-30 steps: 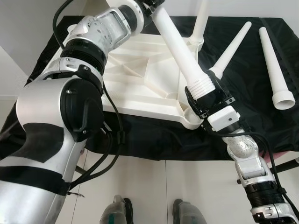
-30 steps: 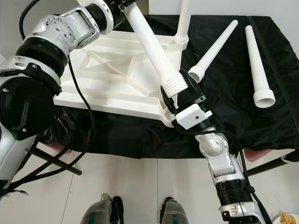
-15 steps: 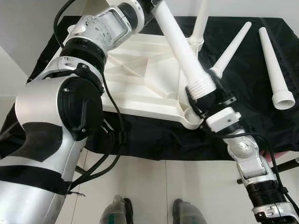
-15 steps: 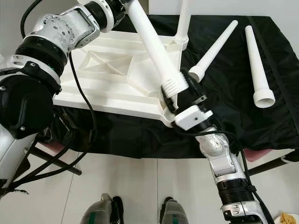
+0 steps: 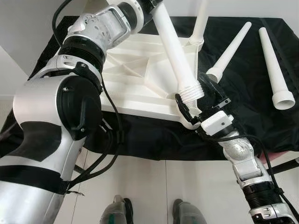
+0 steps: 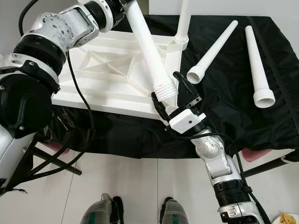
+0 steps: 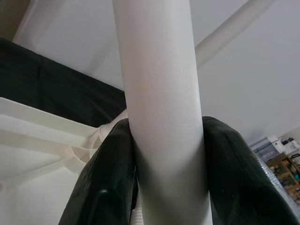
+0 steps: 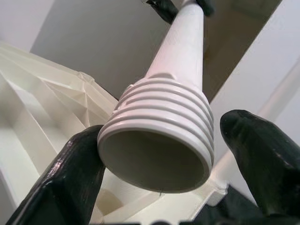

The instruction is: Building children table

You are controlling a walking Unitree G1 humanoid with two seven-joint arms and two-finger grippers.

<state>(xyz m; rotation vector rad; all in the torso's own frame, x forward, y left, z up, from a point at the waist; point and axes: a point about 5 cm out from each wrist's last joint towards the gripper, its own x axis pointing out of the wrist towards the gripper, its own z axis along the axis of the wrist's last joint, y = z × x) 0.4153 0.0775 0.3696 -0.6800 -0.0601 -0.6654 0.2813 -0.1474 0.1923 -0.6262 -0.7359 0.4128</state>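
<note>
White plastic tabletop lies upside down, ribbed underside up, on the black cloth covering the worktop, its near right corner close to the worktop's front edge. One leg already stands upright in the far right corner socket. Left gripper is clamped on the upper, narrow part of a second white leg; both black fingers press its sides in the left wrist view. This leg slants down toward the near right corner, threaded wide end lowest, just above the corner socket; cannot tell whether it touches. Right gripper sits at that corner with fingers spread wide on either side of the threaded end: one finger touches it, the other stands clear of it. Two loose legs lie on the cloth toward the right edge: one angled beside the tabletop, one nearer the edge.
</note>
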